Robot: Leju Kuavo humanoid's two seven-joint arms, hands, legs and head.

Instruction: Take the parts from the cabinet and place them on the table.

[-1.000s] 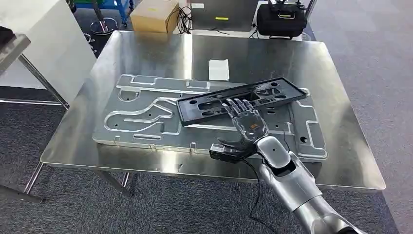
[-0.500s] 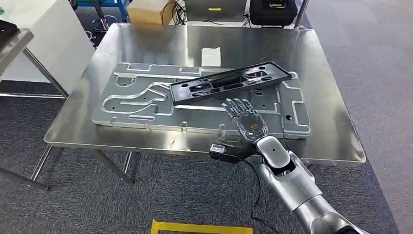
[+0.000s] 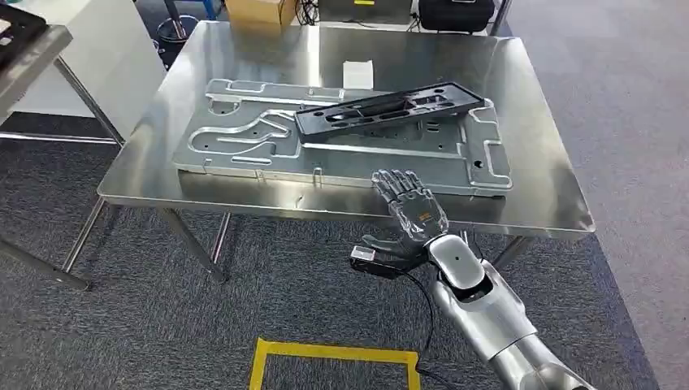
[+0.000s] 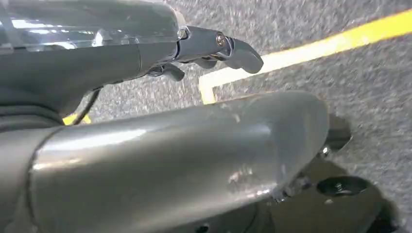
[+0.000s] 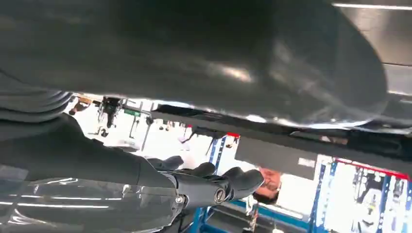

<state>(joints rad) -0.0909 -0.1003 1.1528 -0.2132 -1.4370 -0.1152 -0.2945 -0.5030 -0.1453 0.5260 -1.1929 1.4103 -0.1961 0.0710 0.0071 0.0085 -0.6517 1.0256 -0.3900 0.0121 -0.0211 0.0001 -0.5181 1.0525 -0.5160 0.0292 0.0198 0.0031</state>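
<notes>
blk part (image 3: 388, 112), silver table (image 3: 536, 122) (yellow floor tape (image 3: 333, 354))

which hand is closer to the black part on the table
Right. The right hand hovers open at the table's near edge, short of the black part. The left hand hangs low over the carpet by yellow tape.

The whole view shifted as the robot backed away: the table (image 3: 528, 207) sat farther up the picture and yellow floor tape (image 3: 335, 354) came into sight below. The right hand (image 3: 413, 207), earlier over the black part (image 3: 390, 110), had come back to the table's near edge, fingers spread and empty.
</notes>
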